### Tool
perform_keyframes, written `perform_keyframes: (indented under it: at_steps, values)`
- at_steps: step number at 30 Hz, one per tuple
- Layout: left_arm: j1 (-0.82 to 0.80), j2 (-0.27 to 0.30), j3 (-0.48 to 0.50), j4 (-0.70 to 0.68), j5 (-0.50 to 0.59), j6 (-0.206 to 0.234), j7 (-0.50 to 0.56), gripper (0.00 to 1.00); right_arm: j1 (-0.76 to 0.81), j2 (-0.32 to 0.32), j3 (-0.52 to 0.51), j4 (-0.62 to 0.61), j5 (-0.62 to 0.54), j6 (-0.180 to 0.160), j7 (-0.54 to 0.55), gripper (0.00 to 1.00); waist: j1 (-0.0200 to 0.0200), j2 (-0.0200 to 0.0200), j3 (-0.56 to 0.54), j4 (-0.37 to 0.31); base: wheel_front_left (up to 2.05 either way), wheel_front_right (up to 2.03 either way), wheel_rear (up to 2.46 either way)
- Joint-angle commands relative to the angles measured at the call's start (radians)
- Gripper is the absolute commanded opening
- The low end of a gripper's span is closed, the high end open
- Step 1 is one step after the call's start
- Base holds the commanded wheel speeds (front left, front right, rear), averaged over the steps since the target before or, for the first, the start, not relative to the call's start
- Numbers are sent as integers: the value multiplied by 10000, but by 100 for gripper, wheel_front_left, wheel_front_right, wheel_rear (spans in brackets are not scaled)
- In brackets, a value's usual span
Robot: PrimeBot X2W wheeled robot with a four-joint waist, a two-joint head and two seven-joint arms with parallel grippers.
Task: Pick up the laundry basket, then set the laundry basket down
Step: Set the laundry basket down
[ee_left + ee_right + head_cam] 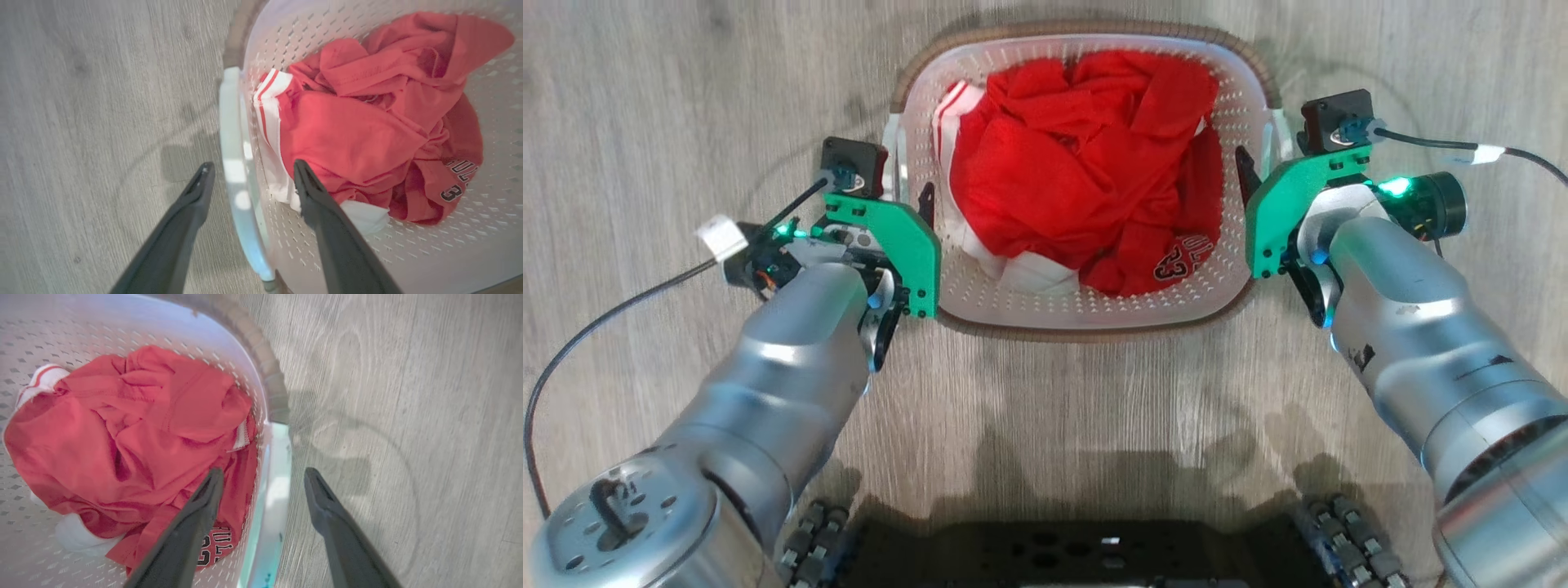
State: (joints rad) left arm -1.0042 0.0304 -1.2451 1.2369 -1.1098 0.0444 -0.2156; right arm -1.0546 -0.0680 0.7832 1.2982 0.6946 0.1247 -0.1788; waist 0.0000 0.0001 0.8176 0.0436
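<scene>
The laundry basket, white and perforated with a brown rim, sits on the floor ahead of me, holding crumpled red and white clothes. My left gripper is at its left side. In the left wrist view the left gripper is open, its two fingers straddling the white side handle without touching it. My right gripper is at the basket's right side. In the right wrist view the right gripper is also open, one finger over the clothes and one outside the right handle.
Grey wood-look floor surrounds the basket. A black cable trails from the left wrist and another from the right. My dark base with its wheels lies at the bottom edge, close behind the basket.
</scene>
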Motion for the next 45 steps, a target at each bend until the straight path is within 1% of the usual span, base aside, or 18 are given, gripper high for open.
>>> perform_keyframes:
  at_steps: [1, 4, 6, 7, 9, 11, 13, 16, 19, 22, 24, 25, 30, 36, 41, 45]
  values:
    - [170, 198, 117, 52, -45, 17, -202, 100, 516, 177, 131, -87, -98, 60, -200, 100, 0, -1, -349, -39, 0, 0, 0]
    - [214, 198, 116, 108, -24, -30, -276, 100, 519, 177, 152, -113, -115, 60, -322, 100, 0, -1, -646, -50, 0, 0, 0]
    - [302, 198, 68, 185, 134, -118, -366, 100, 559, 177, 180, -124, -156, 60, -485, 100, 0, -1, -1139, -71, 0, 0, 0]
    - [302, 198, 68, 185, 134, -118, -366, 100, 559, 177, 180, -124, -156, 60, -485, 100, 0, -1, -1139, -71, 0, 0, 0]
    - [343, 198, 84, 207, 203, -168, -416, 100, 605, 177, 181, -157, -169, 60, -584, 100, 0, -1, -1476, -89, 0, 0, 0]
    - [398, 198, 221, 166, 217, -203, -447, 100, 713, 177, 148, -212, -148, 60, -675, 100, 0, -1, -1875, -100, 0, 0, 0]
    - [365, 272, 511, -154, 381, -139, -454, 100, 854, 177, 20, -305, -21, 60, -741, 100, 0, -1, -2261, -119, 0, 0, 0]
    - [573, 545, 1316, -976, 831, 151, -457, 100, 1027, 177, -115, -488, 2, 60, -809, 100, 0, -1, -2826, -160, 0, 0, 0]
    - [1135, 888, 2424, -2017, 1558, 528, -459, 100, 1186, 177, -394, -976, -275, 60, -823, 100, 0, -1, -3429, -238, 0, 0, 0]
    - [1909, 1209, 3627, -3268, 2693, 934, -459, 100, 1537, 177, -913, -1552, -814, 60, -826, 100, 0, -1, -3984, -302, 0, 0, 0]
    - [2567, 1317, 4457, -4084, 3450, 1115, -460, 100, 1840, 177, -1413, -1919, -1222, 60, -827, 100, 0, -1, -4351, -321, 0, 0, 0]
    - [3222, 1372, 5198, -4793, 4197, 1227, -460, 100, 2185, 178, -1982, -2353, -1674, 60, -827, 100, 0, -1, -4688, -341, 0, 0, 0]
    - [4650, 1419, 6864, -6268, 5777, 1357, -460, 100, 3216, 178, -3199, -3716, -2828, 60, -828, 100, 0, -1, -5374, -401, 0, 0, 0]
    - [6003, 1400, 8613, -7596, 7053, 1306, -461, 100, 4508, 178, -4196, -5478, -3725, 60, -829, 100, 0, -1, -6024, -534, 0, 0, 0]
    - [6957, 1282, 9581, -8439, 7858, 1150, -461, 100, 5494, 178, -4511, -6798, -4172, 60, -829, 100, 0, -1, -6414, -611, 0, 0, 0]
    - [7703, 1096, 10079, -8995, 8293, 991, -461, 100, 6169, 178, -4726, -7667, -4494, 60, -829, 100, 0, -1, -6605, -671, 0, 0, 0]
